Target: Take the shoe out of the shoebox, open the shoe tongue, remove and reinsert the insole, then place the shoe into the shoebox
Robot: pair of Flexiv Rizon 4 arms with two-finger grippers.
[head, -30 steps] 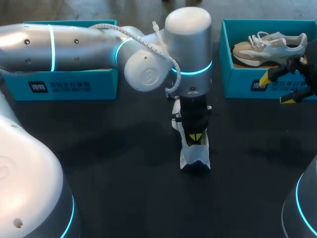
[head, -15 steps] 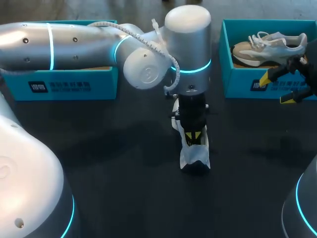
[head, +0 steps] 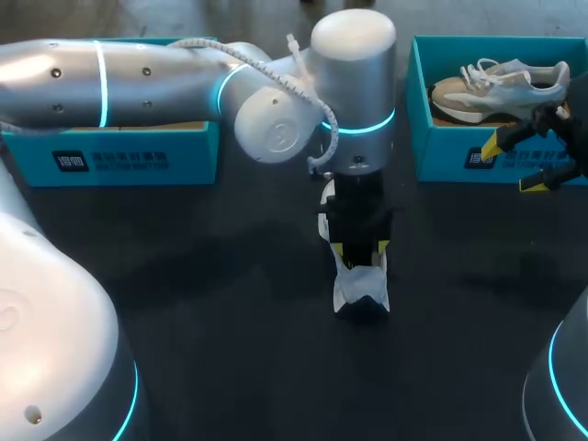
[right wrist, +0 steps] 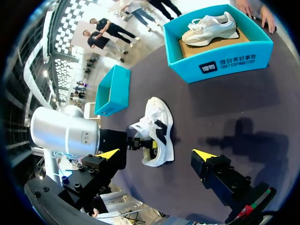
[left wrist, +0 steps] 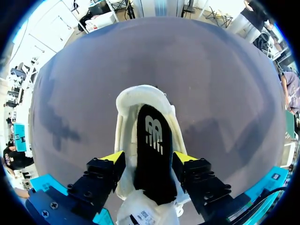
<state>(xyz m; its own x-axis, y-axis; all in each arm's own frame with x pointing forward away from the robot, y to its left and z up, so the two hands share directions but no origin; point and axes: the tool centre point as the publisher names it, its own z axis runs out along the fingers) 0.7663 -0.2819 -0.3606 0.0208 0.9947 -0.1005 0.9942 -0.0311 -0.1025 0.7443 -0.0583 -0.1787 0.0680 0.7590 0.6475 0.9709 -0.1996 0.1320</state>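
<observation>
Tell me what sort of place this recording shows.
Likely a robotics demo stand in a large public hall: a silver robot arm over a dark table, teal shoeboxes at its back, and a white shoe under the left end effector.

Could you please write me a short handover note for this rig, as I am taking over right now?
Left hand: open, fingers to either side of the shoe at the middle of the table.
Right hand: open, empty, before the right shoebox, which holds a second shoe.
Insole: dark, lying inside the shoe; fully seated or not, I cannot tell.
Left shoebox: far left of the table.
Done: shoe out of its box. Left: confirm the insole is seated, then place the shoe into the shoebox.
</observation>
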